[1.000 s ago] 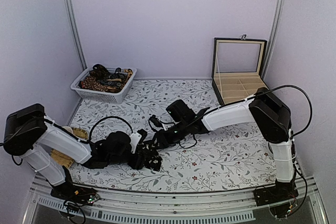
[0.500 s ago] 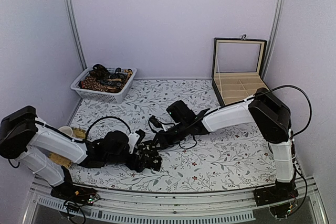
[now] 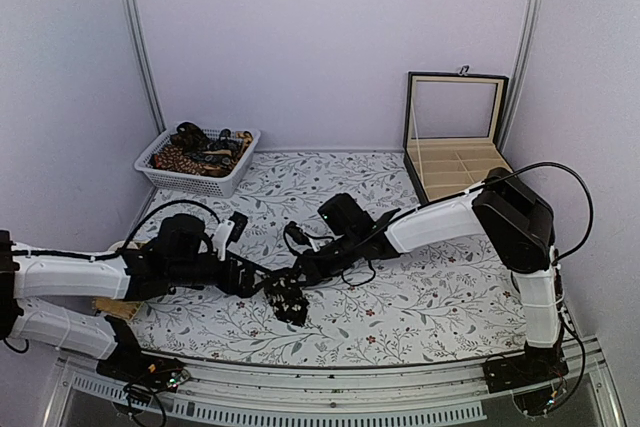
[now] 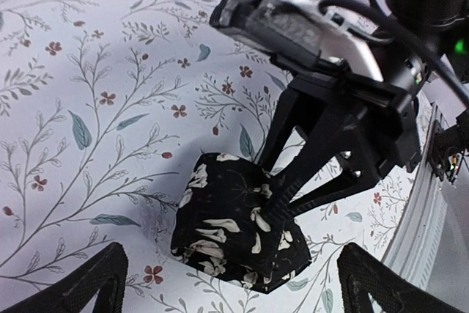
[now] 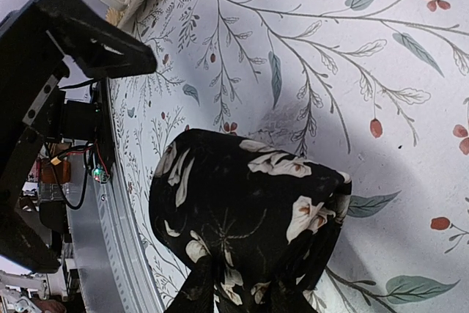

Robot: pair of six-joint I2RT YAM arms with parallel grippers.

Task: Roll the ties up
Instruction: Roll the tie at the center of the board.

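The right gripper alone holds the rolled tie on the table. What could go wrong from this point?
1. Only the right gripper pinches the rolled black tie, and at one spot on top. The left gripper is open and apart from it. On release, the roll may spring loose.
2. The roll lies not far from the metal rail at the near edge, so a sideways drag might push it off.

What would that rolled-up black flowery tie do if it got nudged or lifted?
Likely soft and light: the rolled tie is bunched fabric with lumpy sides. It may loosen once released, since the right tool appears to pinch its layers together. Being a squat bundle, it would probably slide rather than roll.
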